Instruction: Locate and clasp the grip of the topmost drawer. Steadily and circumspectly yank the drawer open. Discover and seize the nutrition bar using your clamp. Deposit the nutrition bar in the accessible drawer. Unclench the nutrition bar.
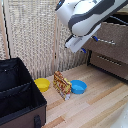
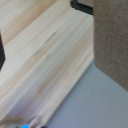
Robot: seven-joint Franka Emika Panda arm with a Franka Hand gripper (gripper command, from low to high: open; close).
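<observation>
The dark brown cabinet stands at the exterior view's right. Its topmost drawer (image 1: 114,33) has a silver bar handle (image 1: 107,41), and the front looks flush with the cabinet. My clamp (image 1: 86,48) hangs from the bulky white arm just off the handle's left end, apart from it. The fingers are open. The nutrition bar (image 1: 62,83), orange-yellow with red-brown print, stands tilted on the wooden table between two bowls. The wrist view shows the wooden tabletop (image 2: 45,55), a brown panel and a grey surface. No bar shows there.
A yellow bowl (image 1: 42,84) and a blue bowl (image 1: 78,87) flank the bar. A large black box (image 1: 17,92) stands at the exterior view's left. The like lower drawer (image 1: 108,60) sits under the top one. A woven screen (image 1: 35,35) backs the table.
</observation>
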